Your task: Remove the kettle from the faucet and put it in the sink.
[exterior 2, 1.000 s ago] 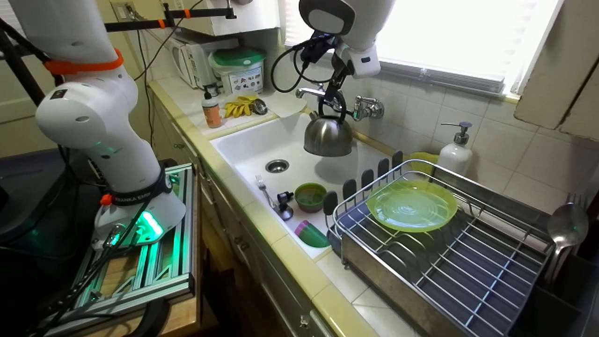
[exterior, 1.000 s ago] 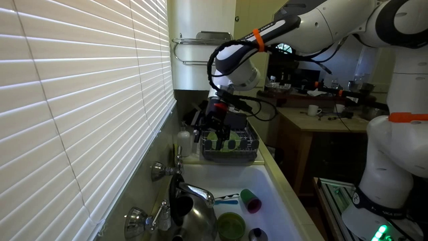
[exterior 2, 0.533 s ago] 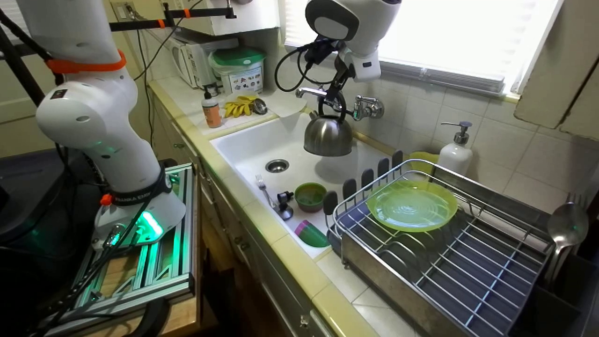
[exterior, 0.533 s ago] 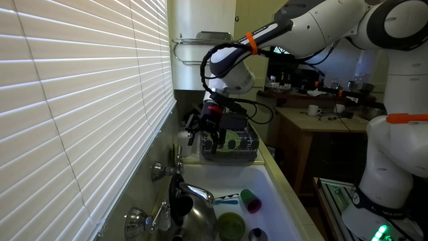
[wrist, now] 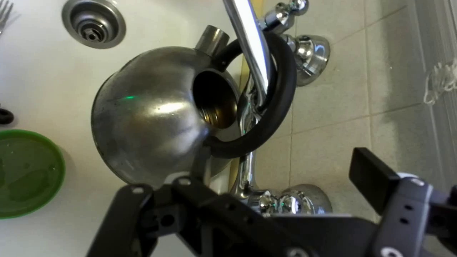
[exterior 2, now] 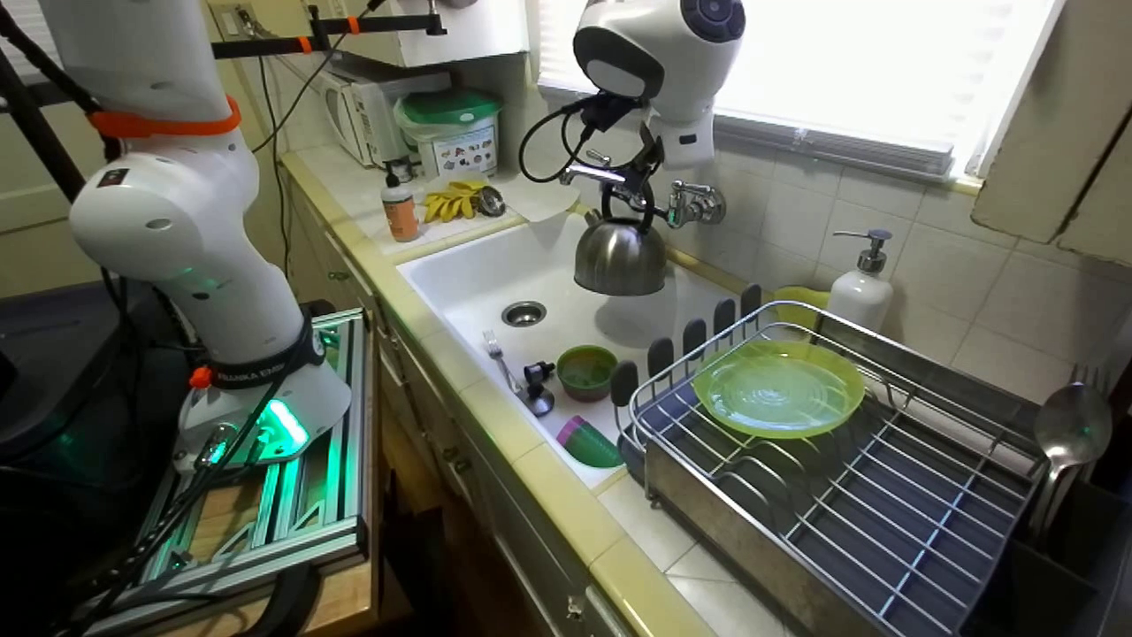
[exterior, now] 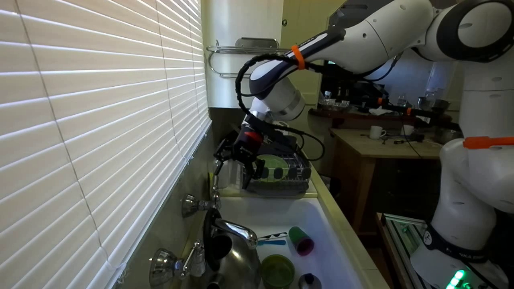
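White sink (exterior 2: 460, 279) along a tiled wall (exterior 2: 778, 208); kettle (exterior 2: 621, 265) hanging over it by the handle (wrist: 273, 117) from the faucet (wrist: 251, 43).
Bounds: that wall, yellow counter edge (exterior 2: 544, 482), dish rack (exterior 2: 743, 535) past one end. Between rack and drain (exterior 2: 523, 313), green bowl (exterior 2: 587, 376) and cup (exterior 2: 591, 444) on its side; open room for you beside the drain. Your gripper (wrist: 287, 170) is near the kettle, jaws apart; whether touching, you cannot tell.

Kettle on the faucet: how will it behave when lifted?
The kettle will probably swing, hanging by its black handle from the faucet. Its rounded, shiny metal seems stiff and likely slippery to pinch. Tilting might spill any contents, since the opening looks uncovered.
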Robot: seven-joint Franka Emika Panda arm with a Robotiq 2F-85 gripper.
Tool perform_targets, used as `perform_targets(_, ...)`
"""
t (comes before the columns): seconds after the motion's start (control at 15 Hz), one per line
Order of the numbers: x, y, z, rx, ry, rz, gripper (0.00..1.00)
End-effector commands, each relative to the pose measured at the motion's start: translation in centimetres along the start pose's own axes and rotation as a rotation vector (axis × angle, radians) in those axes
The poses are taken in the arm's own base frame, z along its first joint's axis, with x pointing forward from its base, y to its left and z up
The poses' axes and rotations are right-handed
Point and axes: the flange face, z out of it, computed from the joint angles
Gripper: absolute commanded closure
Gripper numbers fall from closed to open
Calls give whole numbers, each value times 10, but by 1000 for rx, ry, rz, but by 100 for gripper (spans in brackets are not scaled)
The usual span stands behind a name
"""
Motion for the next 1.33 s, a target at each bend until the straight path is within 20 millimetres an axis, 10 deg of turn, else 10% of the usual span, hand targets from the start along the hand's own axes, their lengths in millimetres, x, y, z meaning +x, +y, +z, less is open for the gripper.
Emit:
perform_targets(0.0,-6,8,15,87,12,106,0)
perform_targets(1.27,6,38,79,221,-81,263,12)
